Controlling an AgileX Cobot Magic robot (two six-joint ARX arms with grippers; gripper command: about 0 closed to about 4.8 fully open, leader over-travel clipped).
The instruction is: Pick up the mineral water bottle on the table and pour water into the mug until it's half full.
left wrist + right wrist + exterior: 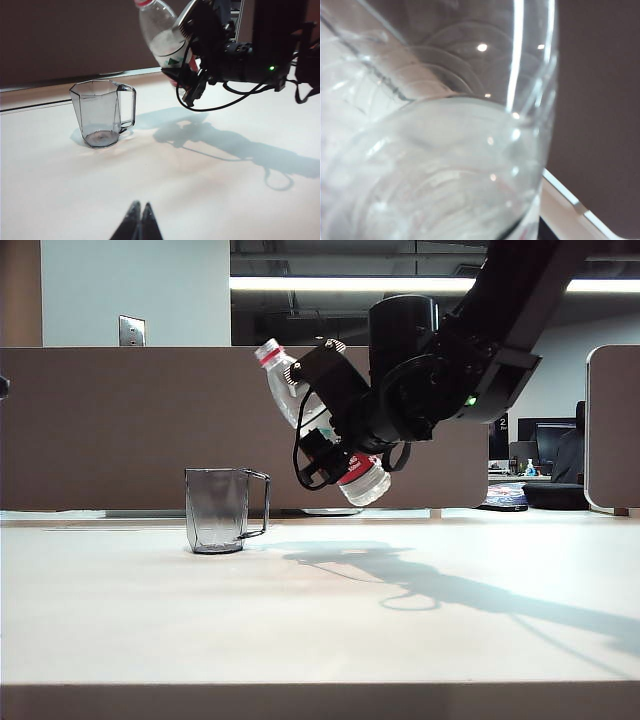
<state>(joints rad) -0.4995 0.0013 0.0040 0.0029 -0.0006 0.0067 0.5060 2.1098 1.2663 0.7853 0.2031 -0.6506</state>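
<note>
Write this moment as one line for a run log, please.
right gripper: holds mineral water bottle tilted, raised right of mug | mug: upright on table, no pour yet | left gripper: shut, low over table

Low table-level front view, two wrist close-ups

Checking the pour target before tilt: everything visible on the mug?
The mug is a small transparent smoky-grey cup, plastic by its look, with a faceted body and a thin loop handle on the side toward the right arm. It stands upright on the white table, apparently empty, nothing touching it. The mineral water bottle, clamped in the right claw, hangs tilted above and beside it, not over its mouth.
</note>
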